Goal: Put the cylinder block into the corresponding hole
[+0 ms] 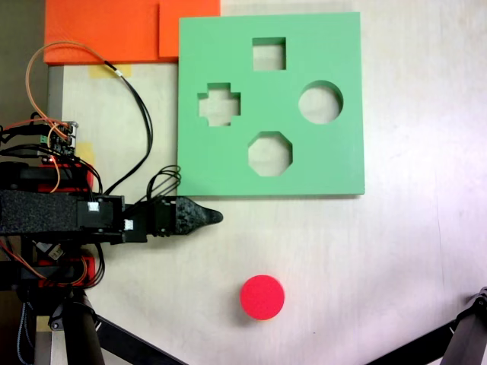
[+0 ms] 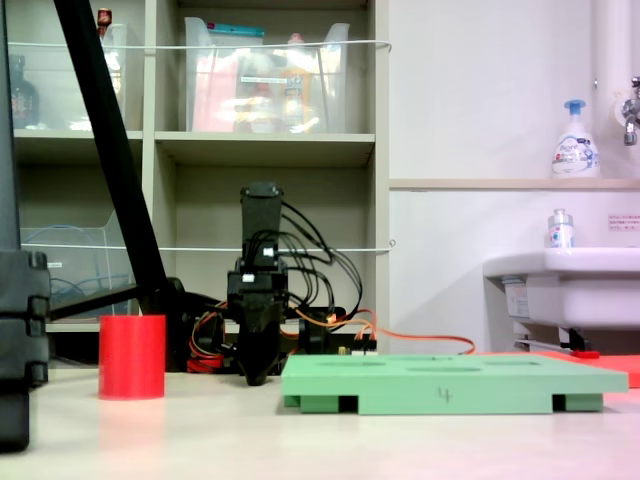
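Observation:
The cylinder block is a short red foam cylinder standing upright on the table, below the green board in a fixed view. It stands left of the arm in a fixed view. The corresponding hole is the round cutout near the board's right edge, and it is empty. My gripper lies low over the table just off the board's lower left corner, well apart from the block. Its jaws are partly open with nothing between them. From the side the gripper points down beside the green board.
The board also has a square, a cross and an octagonal cutout. Orange foam sheets lie at the top left. Loose cables loop by the arm's base. Black tripod legs cross the bottom corners.

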